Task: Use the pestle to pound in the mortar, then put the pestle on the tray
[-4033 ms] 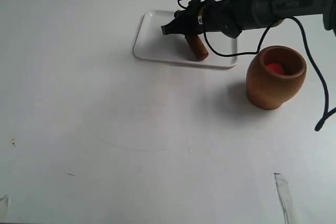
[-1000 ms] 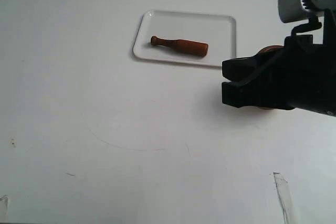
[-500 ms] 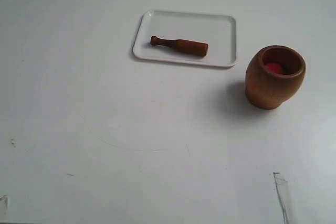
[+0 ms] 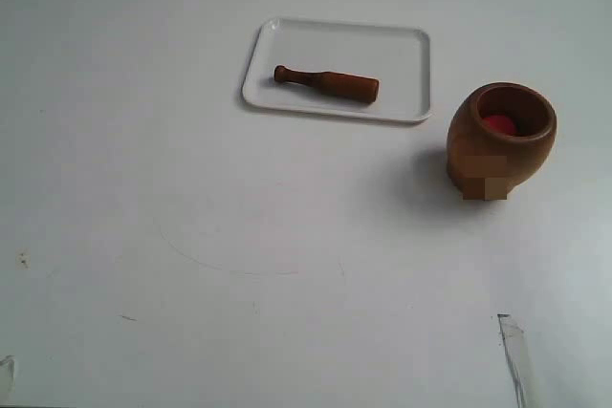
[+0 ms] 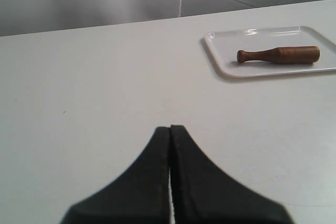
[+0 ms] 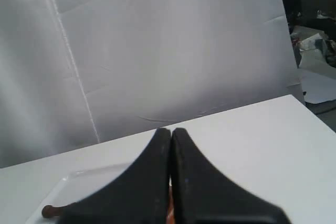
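**Now the pestle is down and the arms are clear**

Seconds ago my right arm was over the tray with the pestle in its grip. After that it was pulling back across the front of the mortar. Now the exterior view shows no arm at all.

The pestle lies flat inside the tray, knob toward 9 o'clock and thick end toward 3 o'clock. It has not rolled in the last second. The mortar stands upright on the table at about 4 o'clock from the tray, close by but apart from it. A red lump shows inside its mouth.

At the wrists, the left gripper has its fingers pressed together on nothing, and so does the right gripper.

I judge the placing step finished. With the pestle released and resting inside the rim, nothing looks left for me to do.
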You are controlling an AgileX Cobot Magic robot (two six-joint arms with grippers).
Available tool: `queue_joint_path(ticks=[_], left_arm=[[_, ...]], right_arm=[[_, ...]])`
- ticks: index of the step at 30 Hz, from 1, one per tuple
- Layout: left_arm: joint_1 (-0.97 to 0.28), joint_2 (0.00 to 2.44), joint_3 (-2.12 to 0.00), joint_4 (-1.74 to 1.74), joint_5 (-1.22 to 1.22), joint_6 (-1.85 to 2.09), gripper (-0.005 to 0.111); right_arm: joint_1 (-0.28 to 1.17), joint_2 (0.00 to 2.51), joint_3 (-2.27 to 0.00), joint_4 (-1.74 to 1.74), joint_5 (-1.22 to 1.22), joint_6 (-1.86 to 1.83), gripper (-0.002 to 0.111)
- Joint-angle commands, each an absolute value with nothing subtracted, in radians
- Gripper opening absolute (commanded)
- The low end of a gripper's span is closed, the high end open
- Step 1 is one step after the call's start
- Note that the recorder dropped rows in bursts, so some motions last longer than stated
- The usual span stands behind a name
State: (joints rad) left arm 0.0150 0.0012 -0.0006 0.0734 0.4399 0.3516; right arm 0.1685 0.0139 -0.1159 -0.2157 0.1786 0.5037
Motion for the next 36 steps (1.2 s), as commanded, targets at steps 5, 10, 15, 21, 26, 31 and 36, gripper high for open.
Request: queue_joint_path(ticks=[5,10,15,21,26,31,36], left_arm=[[0.007,0.0,0.0,0.066,0.437,0.343,0.0],[0.007,0.0,0.0,0.066,0.437,0.343,0.0],[0.007,0.0,0.0,0.066,0.437,0.343,0.0],[0.007,0.0,0.0,0.066,0.437,0.343,0.0],[0.007,0.0,0.0,0.066,0.437,0.343,0.0],[0.007,0.0,0.0,0.066,0.437,0.343,0.0],[0.007,0.0,0.0,0.066,0.437,0.343,0.0]], right_arm=[[0.12,0.0,-0.037,-0.203,0.158,0.494,0.0],[0.12,0.0,0.0,-0.203,0.131,0.472,0.0],[0.12,0.0,0.0,-0.169,0.097,0.472,0.0],[0.12,0.0,0.0,-0.166,0.095,0.352,0.0],[0.12,0.0,0.0,-0.027,0.133,0.033,0.0],[0.12,0.0,0.0,0.062,0.226,-0.181,0.0],[0.12,0.0,0.0,0.043,0.26,-0.107,0.0]])
